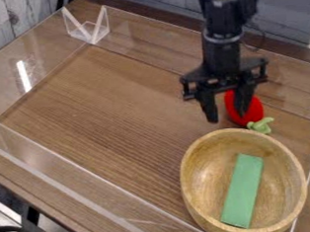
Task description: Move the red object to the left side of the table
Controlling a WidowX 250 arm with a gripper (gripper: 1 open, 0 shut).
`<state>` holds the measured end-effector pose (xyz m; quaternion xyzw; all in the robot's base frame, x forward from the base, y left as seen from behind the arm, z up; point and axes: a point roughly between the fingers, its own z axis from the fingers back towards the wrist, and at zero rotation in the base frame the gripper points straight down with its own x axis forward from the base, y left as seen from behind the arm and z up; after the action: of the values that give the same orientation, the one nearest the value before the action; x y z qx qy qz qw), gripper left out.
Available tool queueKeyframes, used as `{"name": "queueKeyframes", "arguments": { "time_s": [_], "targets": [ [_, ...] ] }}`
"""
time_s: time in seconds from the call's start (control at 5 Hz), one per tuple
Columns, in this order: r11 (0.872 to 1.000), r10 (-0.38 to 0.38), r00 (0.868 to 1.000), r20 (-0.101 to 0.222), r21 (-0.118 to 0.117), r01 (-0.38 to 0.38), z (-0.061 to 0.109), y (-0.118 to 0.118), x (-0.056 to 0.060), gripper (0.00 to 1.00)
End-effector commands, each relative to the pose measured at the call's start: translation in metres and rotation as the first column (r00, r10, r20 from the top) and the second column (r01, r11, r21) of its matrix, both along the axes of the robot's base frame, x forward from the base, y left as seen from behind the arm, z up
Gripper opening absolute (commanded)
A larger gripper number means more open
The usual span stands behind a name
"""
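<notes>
Your claw [229, 108] is open, its two dark fingers standing well apart and pointing down toward the tabletop, over the same part of the table [104, 111] as the red object [247, 106]. Nothing is clamped between the fingers. The red object lies at the claw's right-hand side as you look at the picture, with the finger on that side covering part of it. You can see its red body just beside and partly behind that finger, and its light green leafy end pointing down the picture, away from the claw's body. I can't tell you whether that finger is touching the red object or only passes in front of it, nor how high the fingertips sit above the wood. The finger on the other side has bare wood showing around its tip, apart from the red object.

Below the claw in your view, near the fingertips, is the round wooden bowl [193, 188], with the flat green block [243, 191] lying inside it. Well apart from the claw, up and to the left in your view, a clear angular piece [87, 25] stands by the table's edge.
</notes>
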<state>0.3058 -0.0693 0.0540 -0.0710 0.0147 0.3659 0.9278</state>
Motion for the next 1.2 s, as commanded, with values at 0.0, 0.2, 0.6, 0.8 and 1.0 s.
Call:
{"name": "queueKeyframes", "arguments": {
  "time_s": [0.0, 0.2, 0.6, 0.8, 1.0],
  "targets": [
    [1.000, -0.012, 0.998, 0.054, -0.024, 0.013, 0.011, -0.013, 0.014, 1.00],
    [0.999, 0.001, 0.998, 0.069, -0.039, 0.002, 0.014, -0.021, 0.024, 1.00],
    [0.998, -0.051, 0.995, 0.082, -0.042, 0.054, 0.033, -0.020, 0.035, 1.00],
    [0.997, -0.069, 0.995, 0.078, -0.036, 0.072, 0.024, -0.035, 0.035, 1.00],
    [0.997, -0.062, 0.995, 0.079, -0.030, 0.065, 0.016, -0.049, 0.035, 1.00]
  ]
}}
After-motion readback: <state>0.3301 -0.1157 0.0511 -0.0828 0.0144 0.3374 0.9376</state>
